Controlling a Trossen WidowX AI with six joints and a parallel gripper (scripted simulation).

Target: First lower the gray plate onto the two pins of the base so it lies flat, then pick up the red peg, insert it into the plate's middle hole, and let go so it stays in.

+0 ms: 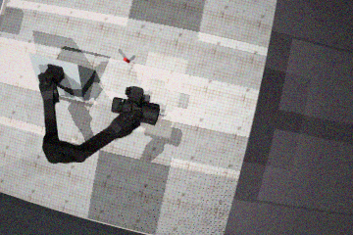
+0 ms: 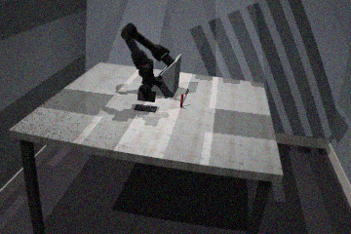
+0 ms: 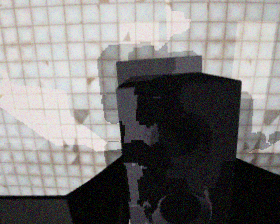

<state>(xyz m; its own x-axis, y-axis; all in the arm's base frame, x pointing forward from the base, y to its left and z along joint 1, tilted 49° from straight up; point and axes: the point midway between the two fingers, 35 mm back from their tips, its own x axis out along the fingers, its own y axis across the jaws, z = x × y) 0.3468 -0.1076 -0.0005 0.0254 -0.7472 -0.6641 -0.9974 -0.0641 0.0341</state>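
My gripper points down and is shut on the gray plate, which its own dark body mostly hides; the plate's edges and holes cannot be made out. It hangs a little above the base, a dark flat block on the table. A strip of the base shows past the gripper's body in the wrist view. The pins are hidden. The red peg stands upright on the table, apart from the base and gripper. It is out of the wrist view.
A tilted panel stands close to the arm's mount. The arm's links rise behind the gripper in the exterior view. Bands of light and shadow cross the table.
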